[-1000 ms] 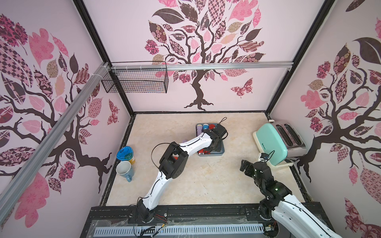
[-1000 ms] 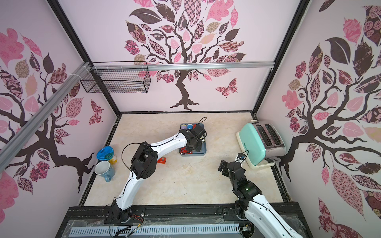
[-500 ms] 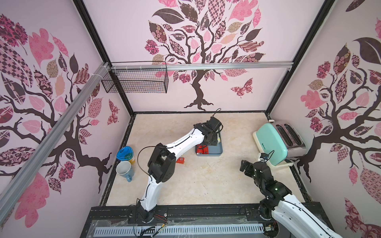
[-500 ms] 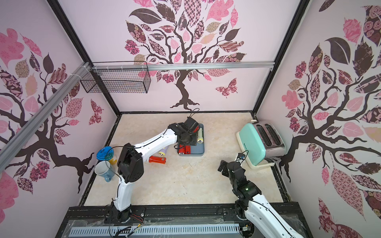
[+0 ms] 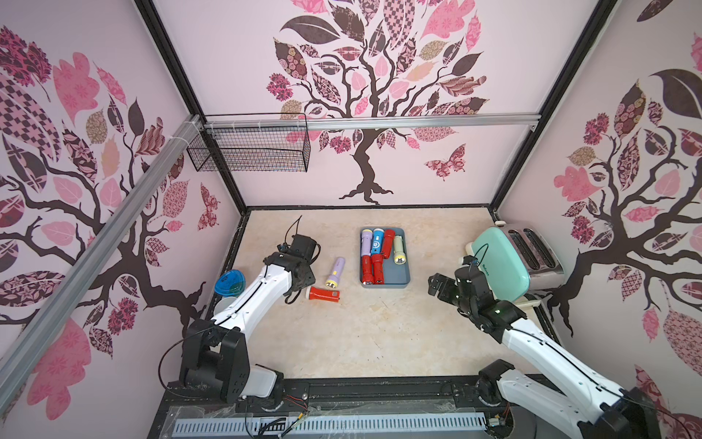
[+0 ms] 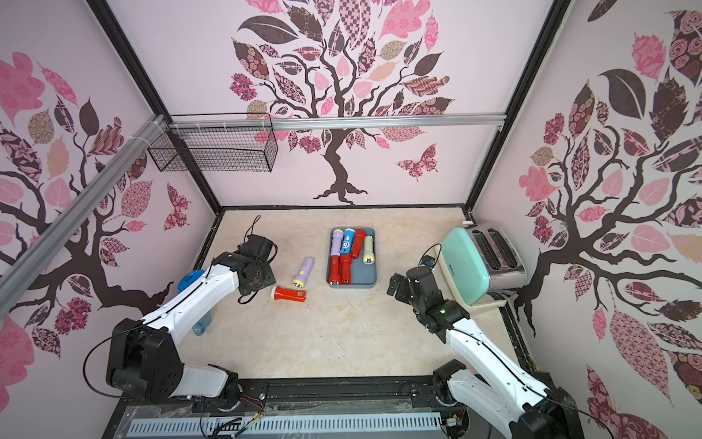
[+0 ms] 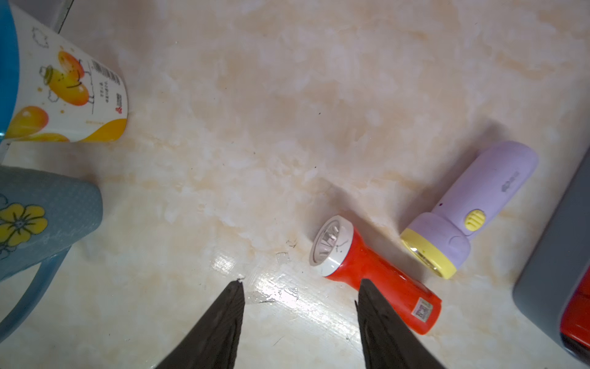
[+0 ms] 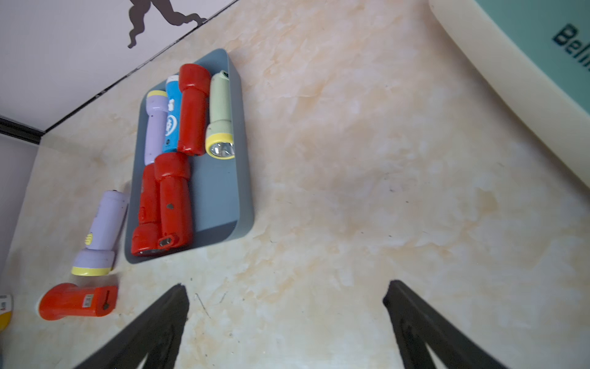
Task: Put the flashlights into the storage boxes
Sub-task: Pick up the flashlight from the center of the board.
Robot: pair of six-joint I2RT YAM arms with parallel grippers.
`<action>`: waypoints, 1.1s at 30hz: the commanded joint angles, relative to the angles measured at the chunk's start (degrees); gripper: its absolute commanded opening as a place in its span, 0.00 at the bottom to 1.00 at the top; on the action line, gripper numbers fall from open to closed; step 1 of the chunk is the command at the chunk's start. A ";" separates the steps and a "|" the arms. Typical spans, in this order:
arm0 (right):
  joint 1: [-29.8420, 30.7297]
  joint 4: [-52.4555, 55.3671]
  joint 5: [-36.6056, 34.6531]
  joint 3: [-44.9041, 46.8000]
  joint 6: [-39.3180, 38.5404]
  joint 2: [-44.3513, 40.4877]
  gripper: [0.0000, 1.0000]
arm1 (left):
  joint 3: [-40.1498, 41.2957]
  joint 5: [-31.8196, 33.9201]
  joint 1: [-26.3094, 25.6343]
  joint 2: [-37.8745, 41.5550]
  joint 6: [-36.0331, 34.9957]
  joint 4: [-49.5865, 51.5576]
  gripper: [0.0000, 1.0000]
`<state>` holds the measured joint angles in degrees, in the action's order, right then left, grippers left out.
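The grey-blue storage box (image 5: 397, 271) (image 6: 364, 273) (image 8: 217, 191) lies mid-table and holds several flashlights. A lilac, a blue, a red and a pale green one (image 5: 398, 249) lie in its far half, two red ones (image 5: 371, 268) in its near half. A lilac flashlight (image 5: 335, 271) (image 7: 472, 207) and a red flashlight (image 5: 323, 293) (image 7: 373, 271) lie on the table left of the box. My left gripper (image 7: 301, 282) is open and empty, just left of the red one's head. My right gripper (image 8: 288, 284) (image 5: 440, 285) is open and empty over bare table, right of the box.
A mint toaster (image 5: 501, 262) stands at the right edge. A printed cup (image 7: 67, 96) with a blue lid (image 5: 229, 283) and a blue mug (image 7: 41, 217) stand by the left wall. A black wire basket (image 5: 249, 154) hangs on the back rail.
My left arm has swung from over the storage box to the left, beside the two loose flashlights, and its jaws have widened. The right arm has moved a little and risen.
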<state>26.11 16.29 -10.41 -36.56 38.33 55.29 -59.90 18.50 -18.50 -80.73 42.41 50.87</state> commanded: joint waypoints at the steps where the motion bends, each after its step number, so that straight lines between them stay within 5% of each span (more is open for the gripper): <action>1: 3.77 0.48 0.17 -6.61 3.00 4.48 1.00 | 4.00 4.87 -0.01 2.01 4.20 0.35 0.60; 6: 15.27 -2.27 -2.89 -14.64 6.81 13.96 1.00 | 10.40 8.45 0.22 4.89 5.12 -1.66 0.62; 14: 23.79 -10.03 1.59 -25.64 10.46 30.16 1.00 | 19.46 10.96 0.22 11.33 1.27 -8.45 0.63; 24: 25.11 -12.30 6.83 -37.45 14.80 46.88 0.99 | 22.33 9.42 -0.52 11.36 -0.09 -11.95 0.59; 33: 25.29 -9.67 7.78 -50.80 15.18 61.30 0.80 | 24.75 10.41 -0.56 16.56 0.79 -13.32 0.59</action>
<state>51.24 4.64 -3.14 -82.43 53.36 112.27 -36.99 28.05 -18.79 -65.71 43.13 39.09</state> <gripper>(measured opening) 0.807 0.593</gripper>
